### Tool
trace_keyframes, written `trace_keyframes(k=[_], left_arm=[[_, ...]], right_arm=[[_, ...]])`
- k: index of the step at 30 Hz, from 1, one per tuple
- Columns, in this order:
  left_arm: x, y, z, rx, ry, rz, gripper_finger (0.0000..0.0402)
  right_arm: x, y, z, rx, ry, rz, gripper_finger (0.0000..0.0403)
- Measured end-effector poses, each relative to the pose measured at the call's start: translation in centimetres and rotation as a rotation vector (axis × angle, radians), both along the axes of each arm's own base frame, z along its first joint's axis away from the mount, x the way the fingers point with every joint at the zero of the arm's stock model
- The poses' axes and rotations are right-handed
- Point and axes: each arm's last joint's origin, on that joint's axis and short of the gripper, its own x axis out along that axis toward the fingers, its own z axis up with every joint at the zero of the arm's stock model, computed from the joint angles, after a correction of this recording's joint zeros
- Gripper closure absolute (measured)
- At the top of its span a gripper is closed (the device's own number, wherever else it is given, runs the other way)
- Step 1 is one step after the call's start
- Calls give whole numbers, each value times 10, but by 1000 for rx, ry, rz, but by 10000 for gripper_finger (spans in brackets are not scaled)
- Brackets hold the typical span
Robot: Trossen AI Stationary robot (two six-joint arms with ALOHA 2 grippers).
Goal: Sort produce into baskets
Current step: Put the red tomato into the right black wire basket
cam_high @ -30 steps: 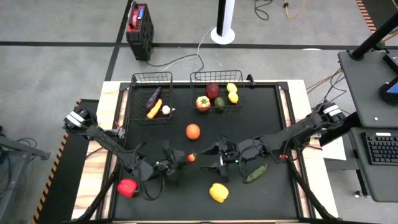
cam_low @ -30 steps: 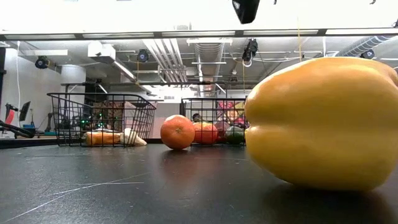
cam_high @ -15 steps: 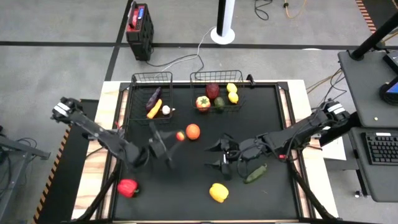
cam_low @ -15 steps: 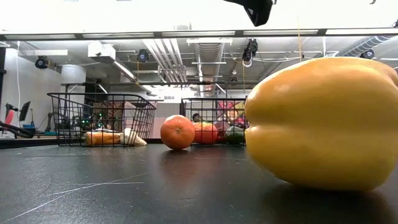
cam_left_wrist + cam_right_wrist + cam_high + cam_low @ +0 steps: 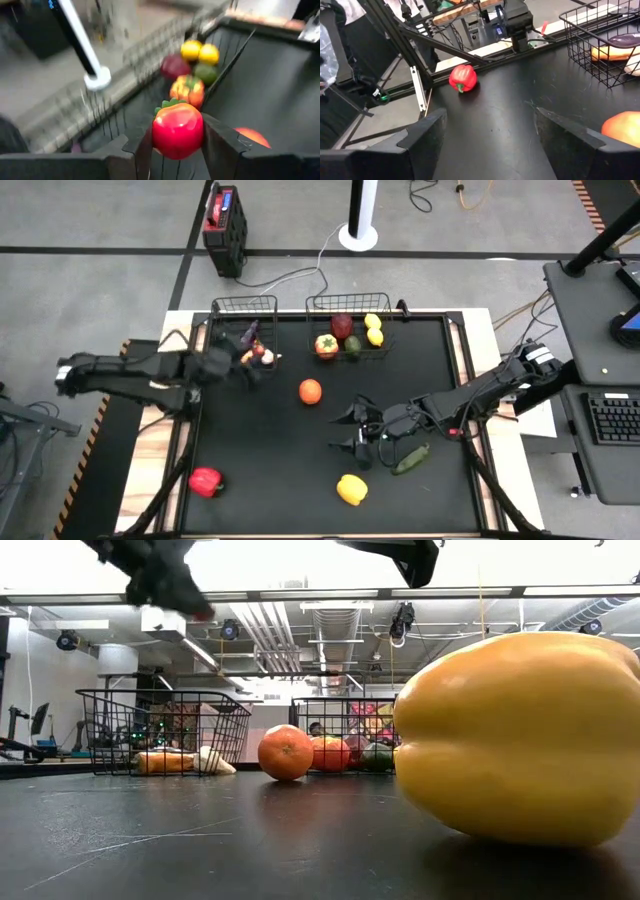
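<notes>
A small red tomato (image 5: 177, 131), pinched between the fingers (image 5: 222, 147) of the left hand (image 5: 252, 352), is carried above the narrow basket (image 5: 243, 305); if released off-centre it could strike the rim and roll out onto the bench (image 5: 300, 440), though its exact place over the basket cannot be judged surely. The right hand (image 5: 352, 430) is held spread and empty over the bench beside the cucumber (image 5: 410, 459).

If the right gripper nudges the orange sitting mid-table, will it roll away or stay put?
The orange looks nearly round and rests on bare flat mat, so a nudge would probably send it rolling. Nothing touches it to stop it. Its skin looks dimpled in the low view, so the open right gripper may hold it fairly well.
</notes>
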Motion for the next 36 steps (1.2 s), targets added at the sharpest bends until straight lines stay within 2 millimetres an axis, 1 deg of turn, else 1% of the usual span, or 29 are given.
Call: trace_keyframes(k=[4,10,13,17,21,26,28,30,34,36], left_arm=[[-10,27,-9,-172,46,58,274],[-23,61,-24,-286,174,224,274],[-26,73,-33,-364,237,254,274],[-23,83,-43,-392,315,275,274],[-18,86,-51,-398,370,262,274],[-15,88,-55,-404,395,261,274],[-13,89,-53,-387,380,248,274],[-7,88,-49,-361,318,196,274],[15,85,-32,-331,81,-28,274],[28,86,-24,-293,-49,-108,274]], right_arm=[[0,0,0,0,0,0,108],[0,0,0,0,0,0,114],[0,0,0,1,0,0,115],[0,0,0,0,0,-1,109],[0,0,0,0,1,0,109],[0,0,0,-3,1,0,115],[0,0,0,-26,0,6,115],[0,0,-1,-48,1,12,113],[0,0,-1,-55,5,13,108],[0,0,-1,-63,5,15,108]])
